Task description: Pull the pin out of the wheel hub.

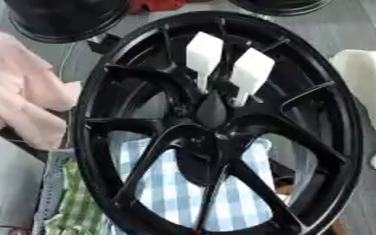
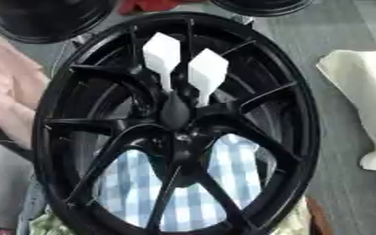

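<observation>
Pins come first, since we see no hand of ours in either view, so we cannot tell how our fingers stand. Two white pins sit side by side at the middle of the hub; the second pin lies just right of the first. Each has a blocky white head and a thin stem running down into the dark centre of the hub. Both look seated, heads up and slightly splayed apart.

Around them the wheel stands tilted, black, its spokes fanning out from the hub to the rim. Through the lower gaps we see a blue checked cloth behind it. To the left lies pink fabric, to the right a pale cream object, and more black wheels sit at the top edge.

We judge the task not begun: no pin is out and nothing is touching them. Reaching in, pinching a head and drawing it out all remain.
</observation>
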### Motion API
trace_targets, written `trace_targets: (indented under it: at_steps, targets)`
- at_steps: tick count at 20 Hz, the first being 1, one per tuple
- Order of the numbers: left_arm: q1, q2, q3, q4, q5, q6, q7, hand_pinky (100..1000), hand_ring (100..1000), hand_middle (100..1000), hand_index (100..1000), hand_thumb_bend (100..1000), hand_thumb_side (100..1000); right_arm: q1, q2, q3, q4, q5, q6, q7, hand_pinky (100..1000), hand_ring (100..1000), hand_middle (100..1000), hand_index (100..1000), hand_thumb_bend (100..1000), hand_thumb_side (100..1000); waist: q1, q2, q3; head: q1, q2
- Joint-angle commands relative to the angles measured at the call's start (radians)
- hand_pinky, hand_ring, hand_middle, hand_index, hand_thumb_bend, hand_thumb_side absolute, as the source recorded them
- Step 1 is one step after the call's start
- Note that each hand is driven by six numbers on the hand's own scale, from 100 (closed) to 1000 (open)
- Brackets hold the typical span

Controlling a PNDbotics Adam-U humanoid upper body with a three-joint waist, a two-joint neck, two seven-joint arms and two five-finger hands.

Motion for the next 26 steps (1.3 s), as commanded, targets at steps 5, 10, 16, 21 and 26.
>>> trace_targets:
  at_steps: [5, 10, 16, 21, 26]
  targets:
    - [-0.006, 0.046, 0.0, -0.02, -0.015, -0.006, -0.001, 834, 678, 650, 771, 117, 714, 0.042, -0.173, -0.078, -0.018, 0.079, -0.011, 0.013, 787, 751, 708, 764, 100, 313, -0.018, -0.005, -0.011, 0.007, -0.01]
    - [-0.003, 0.056, 0.002, -0.02, -0.02, -0.006, 0.002, 834, 677, 650, 771, 117, 715, 0.028, -0.277, -0.117, -0.018, 0.089, -0.011, 0.072, 792, 766, 726, 780, 100, 306, -0.03, 0.001, -0.018, 0.016, -0.019]
    - [0.001, 0.066, 0.002, -0.02, -0.027, -0.007, 0.002, 835, 677, 651, 771, 114, 716, -0.044, -0.406, -0.12, -0.018, 0.077, 0.007, 0.212, 802, 790, 746, 794, 100, 309, -0.04, 0.007, -0.016, 0.022, -0.027]
    - [0.006, 0.067, 0.004, -0.02, -0.032, -0.008, 0.004, 835, 677, 651, 771, 115, 719, -0.129, -0.493, -0.102, -0.018, 0.016, 0.039, 0.344, 810, 806, 757, 801, 143, 315, -0.046, 0.015, -0.006, 0.018, -0.036]
    - [0.009, 0.072, 0.004, -0.02, -0.037, -0.008, 0.006, 836, 677, 651, 771, 115, 720, -0.219, -0.563, -0.079, -0.018, -0.054, 0.057, 0.479, 813, 814, 767, 808, 194, 322, -0.055, 0.019, 0.0, 0.007, -0.038]
